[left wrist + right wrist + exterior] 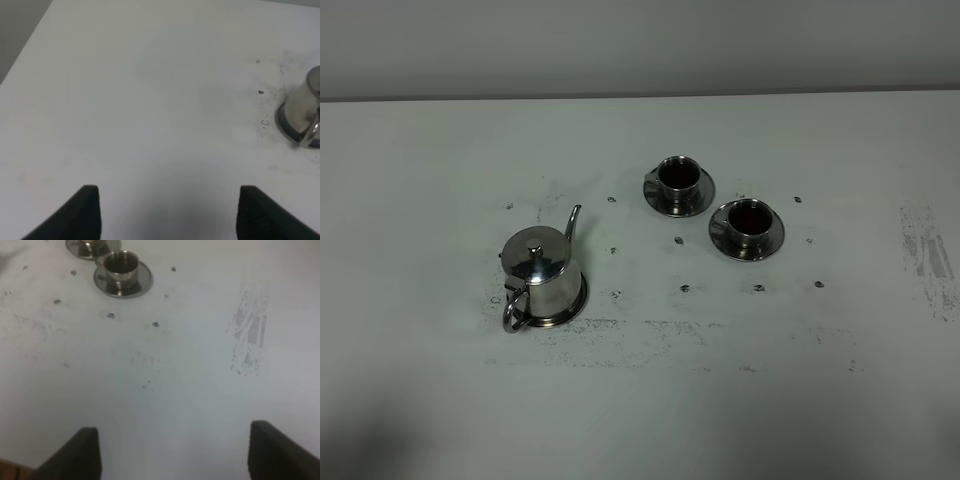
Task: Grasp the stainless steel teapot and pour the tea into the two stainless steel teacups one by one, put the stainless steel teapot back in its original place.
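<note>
We see the stainless steel teapot (542,272) standing upright on its round steel coaster (575,305) on the left half of the tabletop (440,400), its loop handle turned toward the near edge and its thin spout pointing up and away toward the far side. In the left wrist view the teapot (302,112) sits off to one side of the left gripper (169,212), well apart from it, so our left arm is the nearer one and any coming move would have to swing sideways toward that handle. Both fingers of the left gripper stand wide apart with nothing between them; the right gripper (175,455) is likewise spread open and empty, with the nearer teacup (121,266) far ahead of it. We count one teapot, one coaster, and two teacups (678,176) (748,218), each on its own saucer, side by side on the right half. Both cups show dark tea inside, so we judge the pouring done and the pot already returned.
</note>
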